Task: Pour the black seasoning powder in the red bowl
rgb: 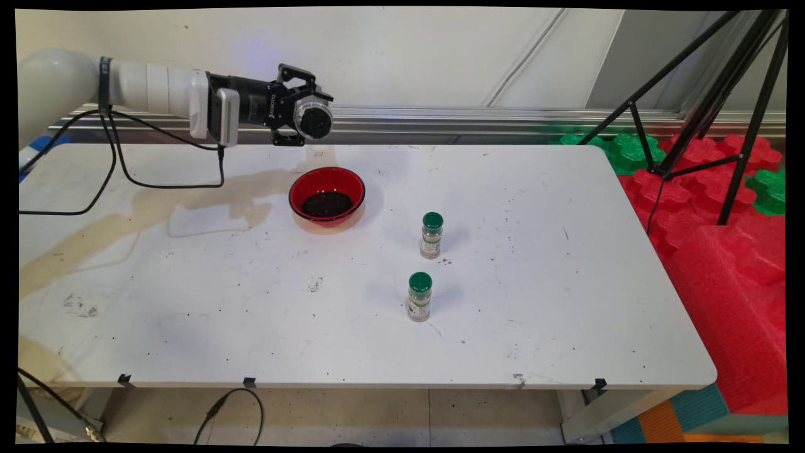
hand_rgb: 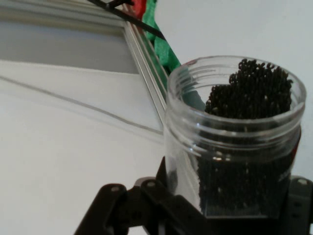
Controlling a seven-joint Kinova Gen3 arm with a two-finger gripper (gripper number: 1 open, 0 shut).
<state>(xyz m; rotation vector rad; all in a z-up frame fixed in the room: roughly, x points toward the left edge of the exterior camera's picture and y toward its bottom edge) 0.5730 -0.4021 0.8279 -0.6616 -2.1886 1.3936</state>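
Jar (rgb: 313, 119) of small black grains, lidless and clear, lies on its side in the pincer (rgb: 300, 118), which is clamped across its body; the hand view shows the threaded mouth (hand_rgb: 234, 103) open and the grains heaped against one wall, close to the rim. It hangs above the far edge of the worktop (rgb: 251, 314), left of the middle, with its mouth turned toward the near side. Below it and a little nearer stands a red bowl (rgb: 327, 195) with a dark heap of the same grains in its bottom.

Judging from this, the hold looks firm, but the mouth seems to sit slightly behind the bowl's far rim, so any further tilt would call for care: a slow roll of the wrist, mouth kept over the bowl's middle, would keep grains off the worktop. Stray specks already dot the surface.

Two green-capped bottles (rgb: 431, 235) (rgb: 419, 296) stand upright toward the middle, well apart from the bowl.
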